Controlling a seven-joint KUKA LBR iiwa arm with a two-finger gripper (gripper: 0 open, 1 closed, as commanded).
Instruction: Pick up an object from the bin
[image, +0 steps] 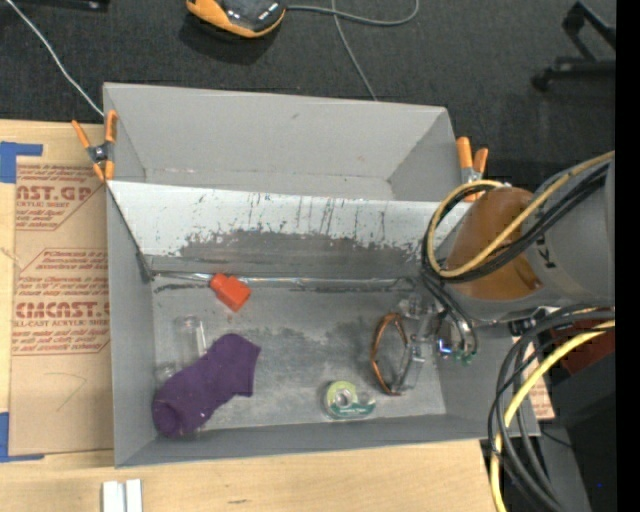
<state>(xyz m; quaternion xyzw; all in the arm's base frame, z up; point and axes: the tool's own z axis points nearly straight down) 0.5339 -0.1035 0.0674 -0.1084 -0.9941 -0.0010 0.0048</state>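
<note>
Five loose things lie on the floor of the grey metal bin (300, 210), and the step in hand looks like the approach to one of them, with nothing lifted yet. Taking the middle of the floor as the clock's centre, the gripper (418, 342) hangs low at 3 o'clock, just beside or touching a brown looped frame (379, 352), perhaps a pair of spectacles, which stands close against the right wall. Whether the gripper is spread or closed I cannot tell, since the wrist and its cables hide that part, and nothing can be seen held in it. A small pale-green roll of tape (347, 399) lies near the frame at 5 o'clock. A purple sock (205, 385) lies at 8 o'clock, a small clear glass-like thing (190, 335) at 9 o'clock, and an orange block (230, 291) at 10 o'clock by the back wall. By my reckoning the frame is the likely pick, being the nearest thing. The next move calls for the gripper to settle squarely over one thin side of the loop, close firmly on it, then rise straight up. The wall is near, and so slender a rim could slip out or tip aside.
</note>
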